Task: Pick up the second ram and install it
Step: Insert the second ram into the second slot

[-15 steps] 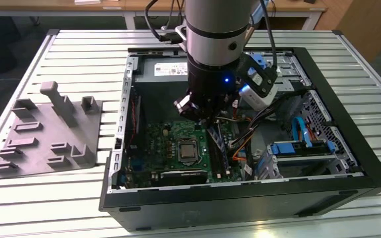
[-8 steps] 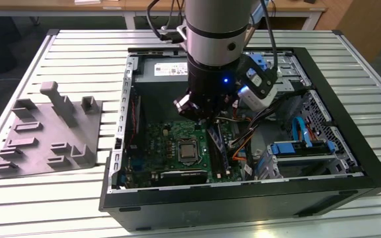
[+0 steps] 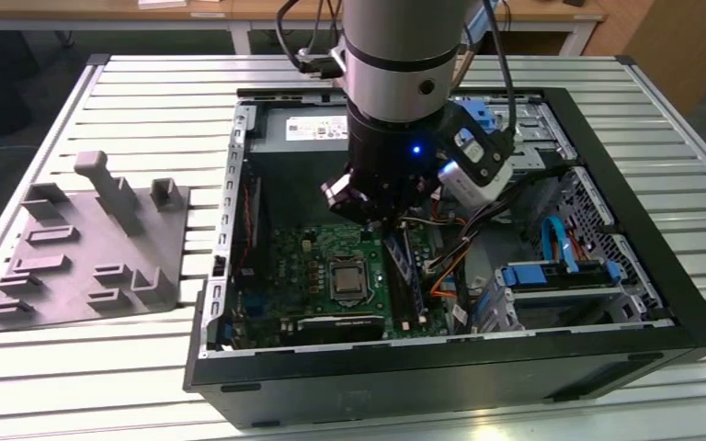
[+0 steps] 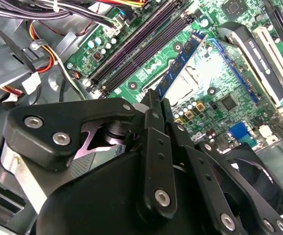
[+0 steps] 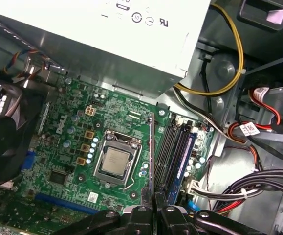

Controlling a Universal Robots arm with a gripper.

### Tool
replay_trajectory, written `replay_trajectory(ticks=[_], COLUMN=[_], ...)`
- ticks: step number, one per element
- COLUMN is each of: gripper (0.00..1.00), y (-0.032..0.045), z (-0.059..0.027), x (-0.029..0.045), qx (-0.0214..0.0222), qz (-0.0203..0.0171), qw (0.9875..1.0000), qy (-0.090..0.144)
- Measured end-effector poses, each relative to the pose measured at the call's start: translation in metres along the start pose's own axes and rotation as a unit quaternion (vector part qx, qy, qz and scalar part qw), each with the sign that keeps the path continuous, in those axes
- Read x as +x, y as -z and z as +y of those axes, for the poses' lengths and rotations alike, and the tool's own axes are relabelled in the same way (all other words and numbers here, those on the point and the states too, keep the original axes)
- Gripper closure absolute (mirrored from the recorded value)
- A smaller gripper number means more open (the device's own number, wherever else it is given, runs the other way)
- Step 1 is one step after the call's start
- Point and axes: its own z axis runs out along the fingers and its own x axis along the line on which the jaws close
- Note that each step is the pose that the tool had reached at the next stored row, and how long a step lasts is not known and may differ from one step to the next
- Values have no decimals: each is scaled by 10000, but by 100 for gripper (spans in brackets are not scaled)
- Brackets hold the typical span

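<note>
The gripper (image 4: 153, 105) is clamping the second ram (image 4: 180, 61) edge-on above the motherboard (image 5: 73, 147), beside the black slots (image 5: 168, 147). Any tilt or offset risks jamming it against 1 slot wall.

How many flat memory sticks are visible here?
2: a thin blue-green memory stick clamped in the tool; a blue stick seated on the motherboard beside it. Others may be hidden.

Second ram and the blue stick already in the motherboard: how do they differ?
The second ram is clamped in the gripper's jaws, clear of the slots; the blue stick sits in a slot. The second ram is near the processor; the blue stick is nearer the cables. Both are long and thin.
</note>
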Motion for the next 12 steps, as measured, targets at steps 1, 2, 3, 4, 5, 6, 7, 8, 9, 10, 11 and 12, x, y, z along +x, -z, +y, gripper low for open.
replay_trajectory(ticks=[1, 2, 3, 4, 5, 6, 7, 8, 9, 10, 11, 12], gripper=[86, 86, 86, 86, 86, 86, 86, 86, 86, 86, 86, 86], y=[0, 0, 0, -1, -1, -1, -1, -2, -2, -2, -2, -3], z=[0, 0, 0, 0, 0, 0, 0, 0, 0, 0, 0, 0], x=[0, 0, 0, 0, 0, 0, 0, 0, 0, 0, 0, 0], qx=[2, 3, 4, 5, 6, 8, 9, 10, 12, 13, 14, 15], qz=[0, 0, 0, 0, 0, -1, 0, 0, -1, -1, -1, -1], qw=[10000, 10000, 10000, 10000, 9999, 9999, 9999, 9998, 9998, 9997, 9997, 9996], qy=[-24, -48, -70, -92, -115, -137, -159, -182, -204, -228, -249, -272])
